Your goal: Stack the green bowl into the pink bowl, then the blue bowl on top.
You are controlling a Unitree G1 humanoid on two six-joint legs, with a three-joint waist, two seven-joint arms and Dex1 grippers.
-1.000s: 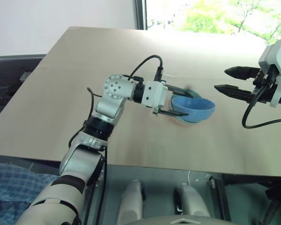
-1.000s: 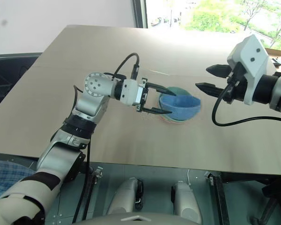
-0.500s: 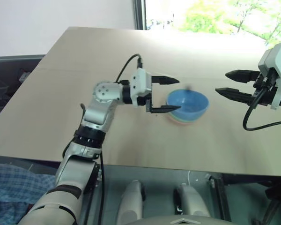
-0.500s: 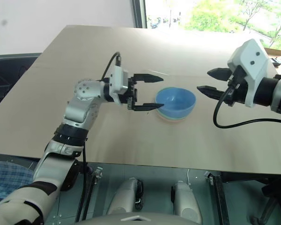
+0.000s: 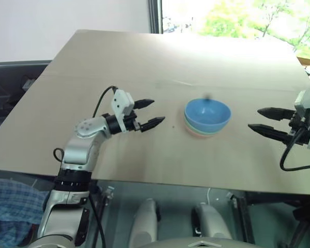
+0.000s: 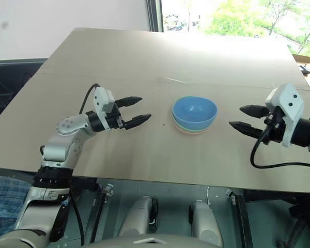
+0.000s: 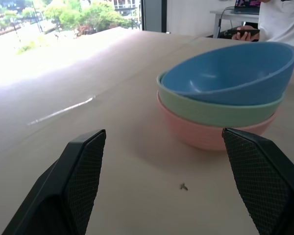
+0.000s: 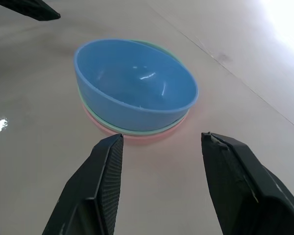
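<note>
While the blue bowl sits nested in the green bowl & pink bowl mid-table, left gripper & right gripper are both spread wide w/ nothing in them, either side of the stack.

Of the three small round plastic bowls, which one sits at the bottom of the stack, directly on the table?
The salmon-pink bowl: it rests on the table, with the mint-green bowl nested in it and the sky-blue bowl on top.

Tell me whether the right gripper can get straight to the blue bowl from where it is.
Probably yes. The right gripper is open and points at the blue bowl, which sits on top of the stack, with bare table between them. The left gripper is off on the far side.
</note>
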